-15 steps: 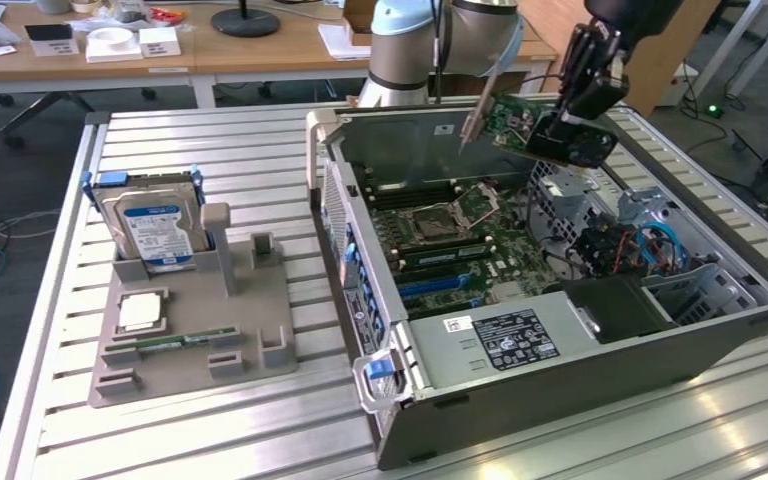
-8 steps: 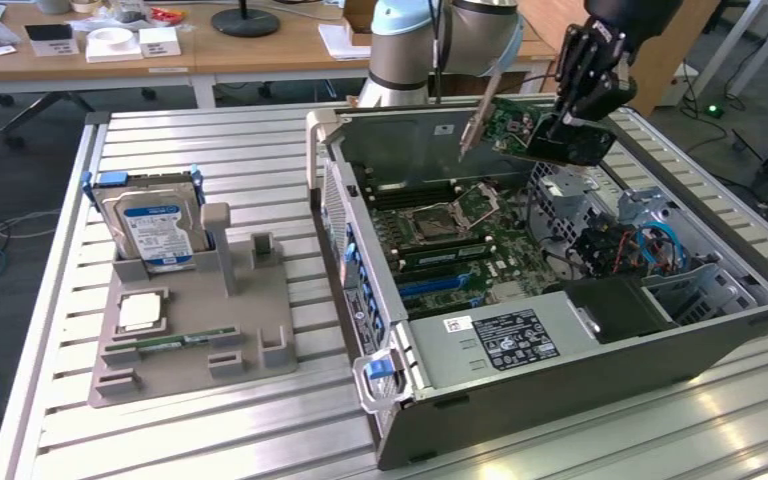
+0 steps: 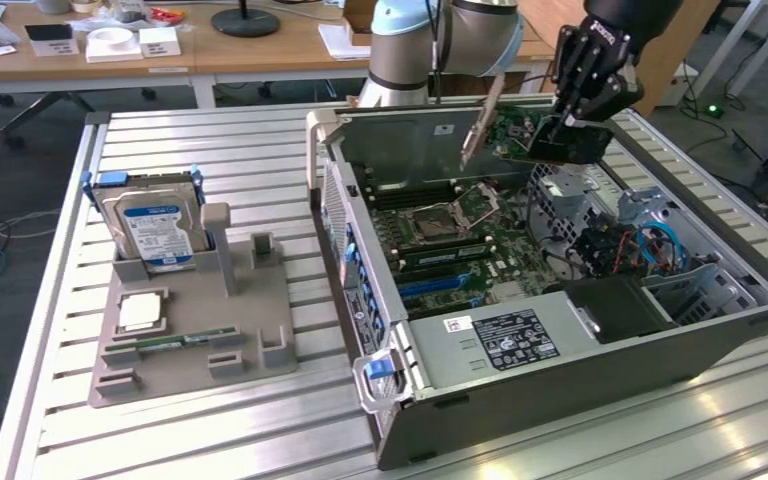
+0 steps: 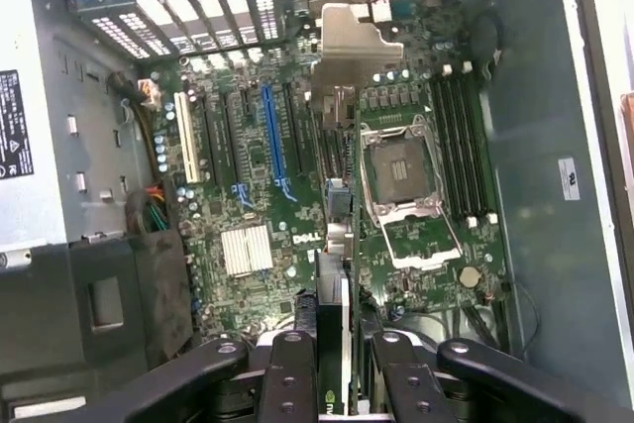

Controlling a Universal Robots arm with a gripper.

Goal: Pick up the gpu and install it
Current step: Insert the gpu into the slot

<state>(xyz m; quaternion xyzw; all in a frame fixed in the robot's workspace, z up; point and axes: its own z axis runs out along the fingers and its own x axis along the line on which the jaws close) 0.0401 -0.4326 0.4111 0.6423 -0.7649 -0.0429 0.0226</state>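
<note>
In the exterior view the gripper (image 3: 566, 135) grips the gpu (image 3: 511, 132) in the air above the open computer case (image 3: 704, 330), so the pickup is done, while in the wrist view the gpu (image 4: 339, 111) hangs edge-on over the motherboard (image 4: 248, 245), not yet seated in any slot.

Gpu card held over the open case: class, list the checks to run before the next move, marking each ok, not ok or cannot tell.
1. Black gripper clamped on green gpu card with silver end bracket: ok.
2. Card over the open grey metal computer case: ok.
3. Long blue motherboard slot free: ok.
4. Card seated in a slot: not ok, held clear above it.
5. Card square to the slot: cannot tell.
</note>
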